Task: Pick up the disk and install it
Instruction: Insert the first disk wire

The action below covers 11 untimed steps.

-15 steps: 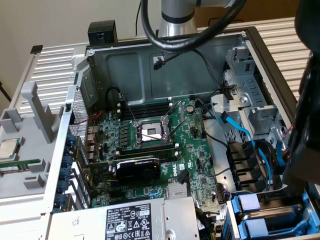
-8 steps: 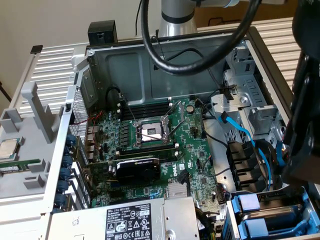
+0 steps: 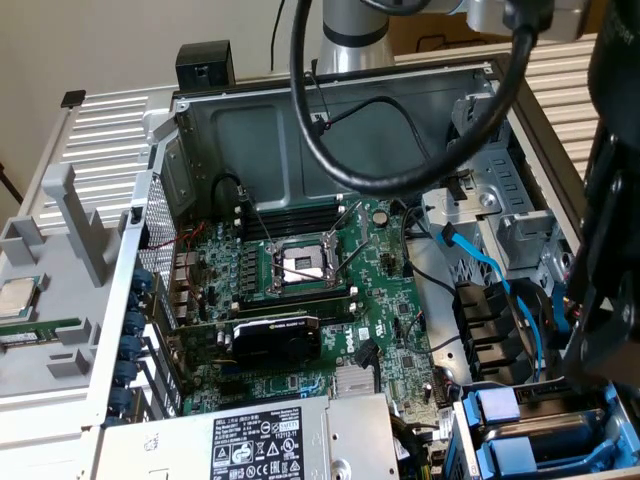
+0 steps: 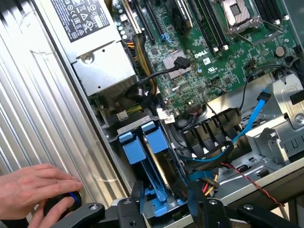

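The disk stands on edge in the drive bay at the case's corner, held in its bright blue carrier frame (image 4: 153, 156), which also shows at the exterior view's lower right (image 3: 540, 440). Its metal body is mostly hidden between the blue rails. My gripper (image 4: 165, 202) sits directly over the carrier's end. The two black fingers (image 4: 137, 197) stand wide apart, one on each side of the blue frame, so the gripper is open. From outside, the gripper's dark body (image 3: 590, 340) hangs over the bay.
A grey power-supply box (image 4: 90, 42) lies beside the bay. The motherboard (image 3: 300, 300) with its CPU socket (image 3: 300, 265) fills the case floor. A blue data cable (image 4: 256, 111) and black cables cross near the bay. A person's hand (image 4: 33, 187) rests on a dark knob outside the case.
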Available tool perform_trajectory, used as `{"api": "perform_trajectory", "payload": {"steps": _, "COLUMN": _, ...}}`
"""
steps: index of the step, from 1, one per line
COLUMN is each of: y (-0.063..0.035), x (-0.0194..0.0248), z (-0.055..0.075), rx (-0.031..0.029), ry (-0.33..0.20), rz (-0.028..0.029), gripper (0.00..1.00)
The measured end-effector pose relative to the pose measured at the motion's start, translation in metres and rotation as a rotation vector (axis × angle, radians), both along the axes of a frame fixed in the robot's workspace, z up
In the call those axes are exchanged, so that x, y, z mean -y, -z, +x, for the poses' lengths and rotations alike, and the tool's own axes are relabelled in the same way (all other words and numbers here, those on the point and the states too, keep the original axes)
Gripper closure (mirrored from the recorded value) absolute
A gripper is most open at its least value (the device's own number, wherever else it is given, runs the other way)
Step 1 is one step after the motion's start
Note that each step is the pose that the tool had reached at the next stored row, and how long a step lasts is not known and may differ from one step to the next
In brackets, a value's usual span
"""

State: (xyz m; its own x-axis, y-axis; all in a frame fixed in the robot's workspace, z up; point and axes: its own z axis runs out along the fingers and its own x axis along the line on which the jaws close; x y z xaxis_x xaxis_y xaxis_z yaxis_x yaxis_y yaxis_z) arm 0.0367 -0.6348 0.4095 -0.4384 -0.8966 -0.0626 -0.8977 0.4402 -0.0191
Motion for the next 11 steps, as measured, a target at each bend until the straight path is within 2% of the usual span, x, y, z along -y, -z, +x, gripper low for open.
{"api": "perform_trajectory", "payload": {"steps": 8, "y": 0.0079, "x": 0.0144, "z": 0.006, "rx": -0.0063, "ry": 0.0, "rz": 0.0305, "gripper": 0.5}}
{"api": "perform_trajectory", "payload": {"steps": 9, "y": 0.0099, "x": 0.0165, "z": 0.008, "rx": -0.008, "ry": -0.001, "rz": 0.0366, "gripper": 0.5}}
{"api": "perform_trajectory", "payload": {"steps": 11, "y": 0.0118, "x": 0.0173, "z": 0.009, "rx": -0.01, "ry": -0.004, "rz": 0.0412, "gripper": 0.5}}
